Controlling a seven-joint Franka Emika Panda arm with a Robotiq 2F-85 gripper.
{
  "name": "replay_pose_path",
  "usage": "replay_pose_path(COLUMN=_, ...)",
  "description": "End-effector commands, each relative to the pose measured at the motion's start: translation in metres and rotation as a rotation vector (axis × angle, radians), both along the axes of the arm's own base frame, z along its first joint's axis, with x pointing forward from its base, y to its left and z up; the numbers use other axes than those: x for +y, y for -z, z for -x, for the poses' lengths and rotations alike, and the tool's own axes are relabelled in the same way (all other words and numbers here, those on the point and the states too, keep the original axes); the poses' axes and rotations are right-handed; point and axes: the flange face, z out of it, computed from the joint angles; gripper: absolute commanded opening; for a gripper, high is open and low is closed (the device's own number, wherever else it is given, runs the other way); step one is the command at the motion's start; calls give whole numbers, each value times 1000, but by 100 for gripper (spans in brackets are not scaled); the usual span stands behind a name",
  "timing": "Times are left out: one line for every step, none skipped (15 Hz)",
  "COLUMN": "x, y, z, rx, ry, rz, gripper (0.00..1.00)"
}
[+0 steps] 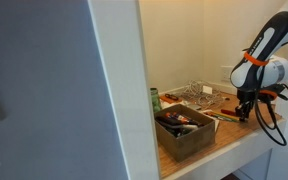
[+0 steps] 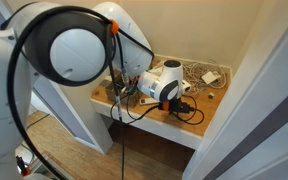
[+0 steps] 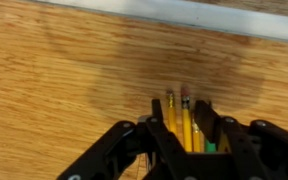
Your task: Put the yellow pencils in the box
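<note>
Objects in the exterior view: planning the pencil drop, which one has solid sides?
The low brown box, nearest the camera, with solid walls and a dark interior. The tangle behind it is loose white cables.

Soft, warm indoor light fills both exterior views, which look hazy. In the wrist view the desk (image 3: 74,80) glows orange under a faint broad shadow; the dark fingers (image 3: 124,150) at the bottom edge are blurred.

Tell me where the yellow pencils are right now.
In the wrist view the yellow pencils sit between the fingers of the gripper, above the wooden table, away from the box.
</note>
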Motion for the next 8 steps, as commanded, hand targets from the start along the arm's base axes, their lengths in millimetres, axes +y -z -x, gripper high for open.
replay_pose_path(x=-5, y=9, z=-4, rx=55, ry=-16, rz=-10, gripper=43)
replay_pose_path(x=-5, y=10, z=-4, rx=66, ry=-16, rz=-14, gripper=42)
replay_pose_path(x=-6, y=10, z=-5, rx=76, ry=-19, rz=-19, gripper=42)
replay_pose_path(x=-6, y=10, z=-6, rx=86, ry=-21, rz=-21, gripper=41)
replay_pose_path(x=-7, y=11, z=-6, rx=92, ry=-23, rz=-21, gripper=39)
replay_pose_path(x=-8, y=11, z=-6, rx=98, ry=-29, rz=-19, gripper=39)
replay_pose_path(x=-8, y=12, z=-7, rx=104, ry=-34, rz=-21, gripper=36)
replay_pose_path(x=-10, y=13, z=-7, rx=107, ry=-40, rz=-18, gripper=37)
